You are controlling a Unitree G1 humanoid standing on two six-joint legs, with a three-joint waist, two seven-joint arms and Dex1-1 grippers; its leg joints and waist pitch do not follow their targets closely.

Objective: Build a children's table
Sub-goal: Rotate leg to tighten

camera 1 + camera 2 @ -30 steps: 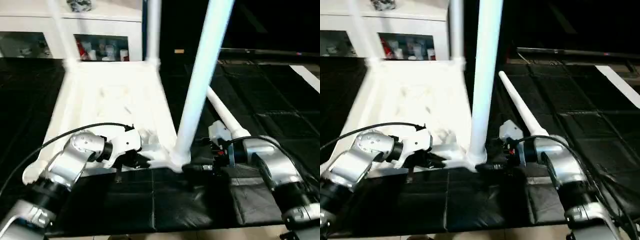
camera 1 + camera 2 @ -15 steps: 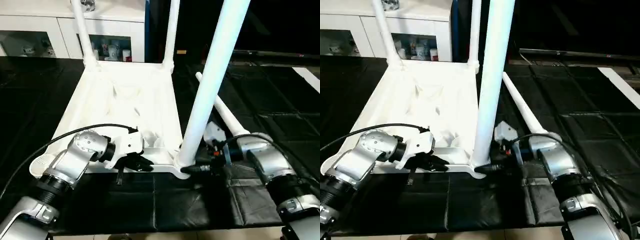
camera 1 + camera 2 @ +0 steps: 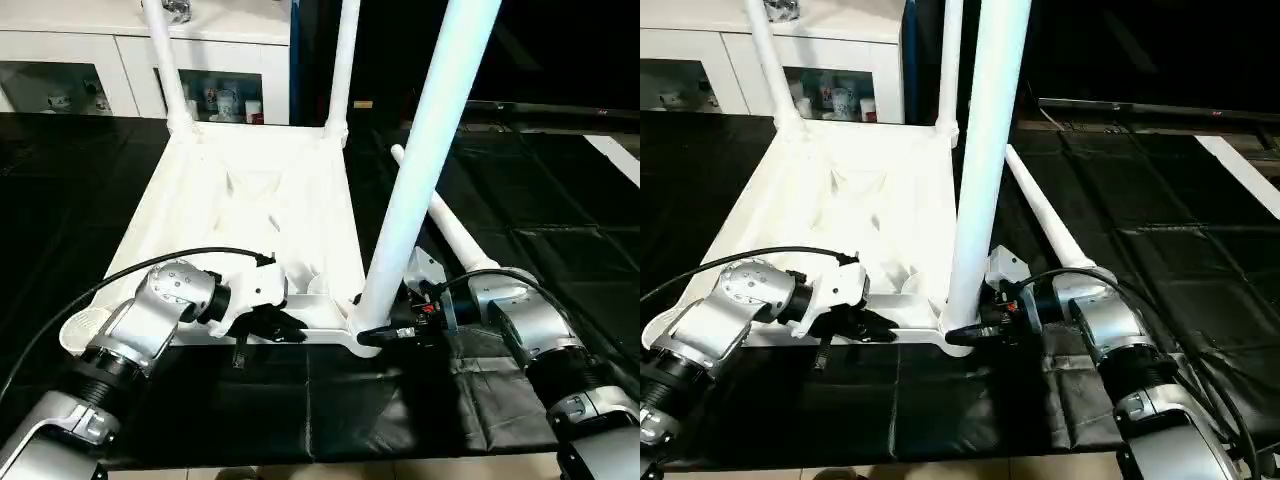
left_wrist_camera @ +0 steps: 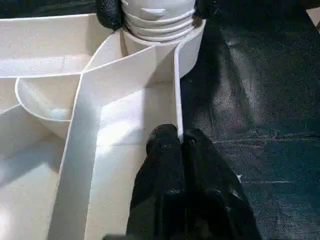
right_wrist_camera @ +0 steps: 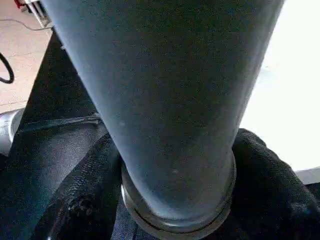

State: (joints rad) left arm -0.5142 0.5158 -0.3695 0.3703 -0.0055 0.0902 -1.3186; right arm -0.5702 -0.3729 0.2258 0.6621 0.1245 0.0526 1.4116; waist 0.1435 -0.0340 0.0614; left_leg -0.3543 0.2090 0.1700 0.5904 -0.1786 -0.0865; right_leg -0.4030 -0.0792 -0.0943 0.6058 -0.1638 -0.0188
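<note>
Your left gripper [image 4: 182,145] is pinching the near rim of the upturned tabletop [image 3: 255,200] lying on the black mat [image 3: 560,210]. Your right gripper [image 3: 975,330] is straddling the base of the near upright leg [image 3: 420,170]; fingers [image 5: 270,185] touching both sides

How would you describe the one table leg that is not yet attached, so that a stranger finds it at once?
Start at the white plastic rectangular tabletop lying upside down on the black mat. Three white tubular legs stand upright in its corner sockets. The loose white tubular leg lies flat on the mat beside the tabletop's right edge, the only one lying down.
</note>
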